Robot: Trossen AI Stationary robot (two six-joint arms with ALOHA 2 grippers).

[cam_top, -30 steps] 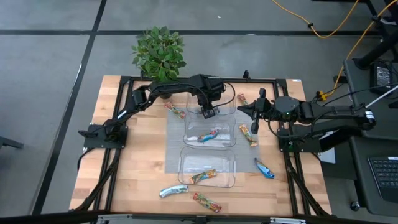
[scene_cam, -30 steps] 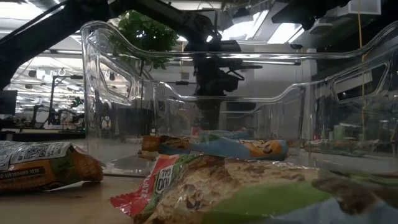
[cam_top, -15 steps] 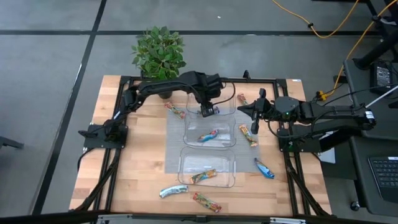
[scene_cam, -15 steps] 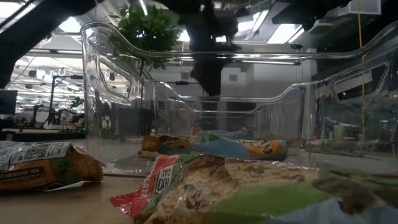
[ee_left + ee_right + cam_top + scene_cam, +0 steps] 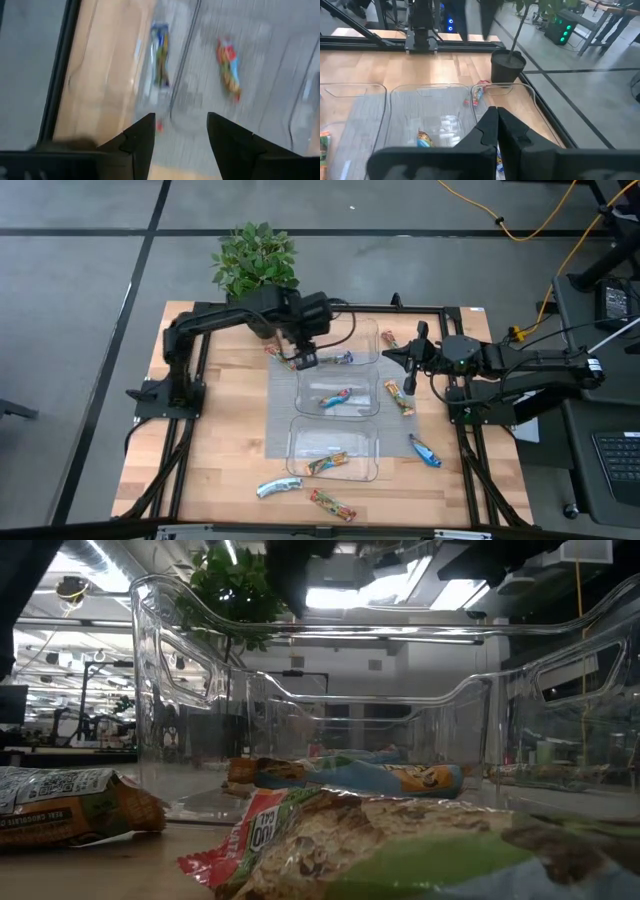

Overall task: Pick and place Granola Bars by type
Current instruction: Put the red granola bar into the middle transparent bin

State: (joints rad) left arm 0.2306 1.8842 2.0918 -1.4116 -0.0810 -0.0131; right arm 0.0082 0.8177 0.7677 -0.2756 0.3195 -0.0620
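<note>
Three clear trays stand in a row on a grey mat: far (image 5: 352, 340), middle (image 5: 337, 392), near (image 5: 333, 448). A blue bar (image 5: 342, 358) lies flat in the far tray, a blue-red bar (image 5: 335, 398) in the middle one, an orange bar (image 5: 327, 463) in the near one. More bars lie loose on the wood, one red (image 5: 283, 358) left of the far tray. My left gripper (image 5: 305, 361) hangs open and empty high above the far tray's left edge, pointing down (image 5: 180, 127). My right gripper (image 5: 388, 355) waits shut in the air, right of the far tray (image 5: 497, 125).
Loose bars lie right of the trays (image 5: 400, 395), (image 5: 388, 338), (image 5: 425, 450) and by the near edge (image 5: 278, 487), (image 5: 331, 503). A potted plant (image 5: 256, 265) stands at the far edge. In the low view, bars (image 5: 70, 805) lie before the near tray (image 5: 320, 670).
My left gripper has risen out of the far tray and swung toward the table's left edge. The blue bar now shows lying in the far tray where the gripper stood.
</note>
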